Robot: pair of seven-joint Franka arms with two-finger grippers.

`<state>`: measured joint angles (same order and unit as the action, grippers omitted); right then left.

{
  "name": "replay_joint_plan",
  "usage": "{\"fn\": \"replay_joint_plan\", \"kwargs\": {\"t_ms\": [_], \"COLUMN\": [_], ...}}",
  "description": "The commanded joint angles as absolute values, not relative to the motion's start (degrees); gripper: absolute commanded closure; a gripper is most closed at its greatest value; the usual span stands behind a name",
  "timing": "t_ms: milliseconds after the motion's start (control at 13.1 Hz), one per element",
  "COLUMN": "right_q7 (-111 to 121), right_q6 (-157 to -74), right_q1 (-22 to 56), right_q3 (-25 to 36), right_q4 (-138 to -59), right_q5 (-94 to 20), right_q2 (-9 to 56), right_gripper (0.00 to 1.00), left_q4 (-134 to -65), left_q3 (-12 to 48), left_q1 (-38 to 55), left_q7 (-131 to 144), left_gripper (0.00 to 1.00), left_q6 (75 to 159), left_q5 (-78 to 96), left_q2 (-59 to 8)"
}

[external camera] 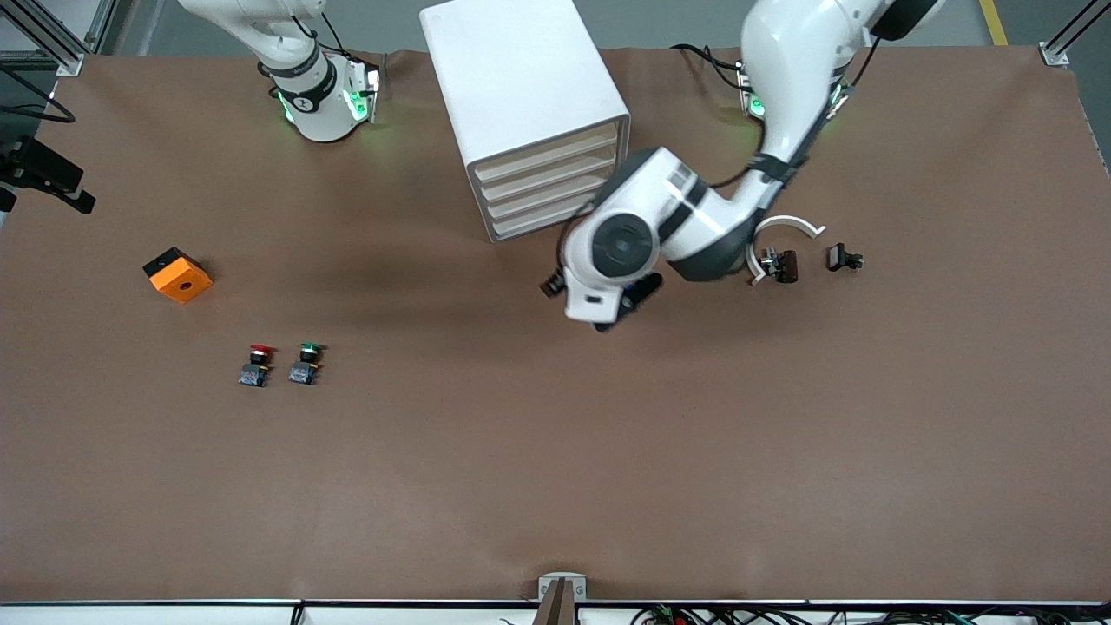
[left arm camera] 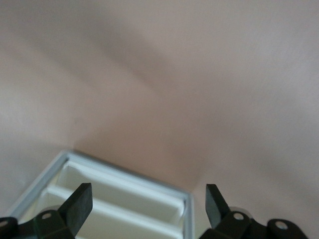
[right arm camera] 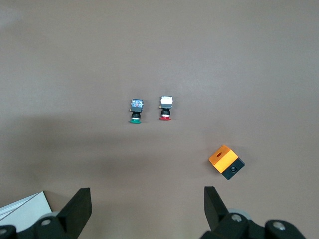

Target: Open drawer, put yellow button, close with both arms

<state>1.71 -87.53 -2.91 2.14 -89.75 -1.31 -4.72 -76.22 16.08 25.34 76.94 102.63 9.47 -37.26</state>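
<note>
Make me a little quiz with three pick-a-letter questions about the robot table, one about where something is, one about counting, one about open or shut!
1. Where does the orange box sit?
A. toward the right arm's end of the table
B. on top of the cabinet
C. in a drawer

2. How many drawer fronts does the white cabinet show?
A. two
B. four
C. six

3. How are the left gripper fingers?
A. shut on a button
B. shut on nothing
C. open

Answers:
1 A, it lies on the brown table near the red button and green button.
2 B, four cream strips are stacked.
3 C, the left wrist view shows a wide gap, nothing between.
</note>
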Motion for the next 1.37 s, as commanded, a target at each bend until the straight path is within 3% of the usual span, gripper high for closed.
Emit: {"fn": "replay_joint_plan", "kwargs": {"t_ms": [0,152,381,915,1296], "right_q7": [1.93,1.93,1.93,2.02,1.93], "right_q6": [-88.24,-88.33,-88.42,-88.59,-89.99], "right_q1": [-4.48,-4.57,-4.57,-5.89,-5.45], "right_q3": [1.58,1.58,1.58,1.58,1.06], "right_q4": [-91.49,-91.41,-91.49,-91.49,-91.84], "right_q5": [-1.67,-1.67,-1.67,-1.58,0.25], "right_q2": [-6.24,-6.24,-6.24,-6.24,-6.42], "right_gripper": [0.0,0.0,0.0,0.0,0.0], "left_q4": [-76.55,-76.73,-76.82,-78.31,-90.59], "left_q3": [16.43,16.0,16.26,13.29,5.47], "left_q1": [21.9,20.49,13.47,7.03,7.12], "left_q7": [73.32,67.18,60.94,35.1,17.35], "left_gripper": [0.0,0.0,0.0,0.0,0.0], "left_q6": [101.09,93.72,93.08,80.0,78.66], "left_q5": [3.37,0.18,0.09,2.28,2.29], "left_q2": [-33.41,-30.16,-26.12,-16.54,-3.46]}}
